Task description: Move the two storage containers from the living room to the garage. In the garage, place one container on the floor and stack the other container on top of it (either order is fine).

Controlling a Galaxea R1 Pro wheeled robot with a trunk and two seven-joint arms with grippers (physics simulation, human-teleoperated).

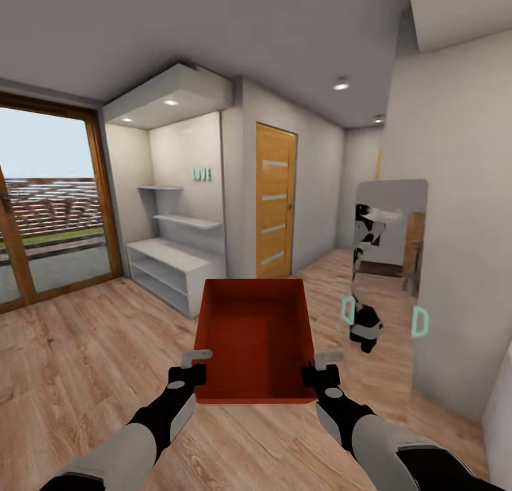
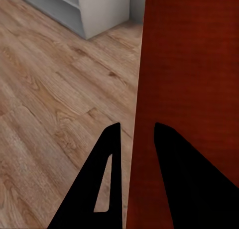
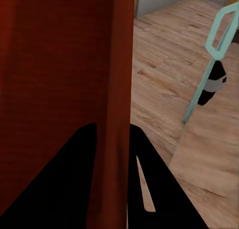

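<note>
Head view shows us carrying one orange-red open-topped plastic bin (image 1: 254, 341), left pincer (image 1: 190, 368) and right pincer (image 1: 321, 371) each clamped over a side wall. We judge the thin walls could slip free, or the bin could clip the tall frameless wall mirror (image 1: 387, 277) as we pass.

Orange-red rectangular plastic bin (image 1: 256, 341), plain walls, darker red in shadow. Black left gripper (image 1: 193, 368) and black right gripper (image 1: 321, 367) with pale grey finger tabs; forearms grey and black. Light wood plank floor (image 1: 85, 349) with brown grain. Honey-orange wooden door (image 1: 275, 201) with pale horizontal stripes. White-grey shelving unit (image 1: 174, 260). Tall frameless wall mirror (image 1: 387, 292) with teal brackets. Brown wooden window frame (image 1: 103, 192). White walls, grey ceiling.
</note>
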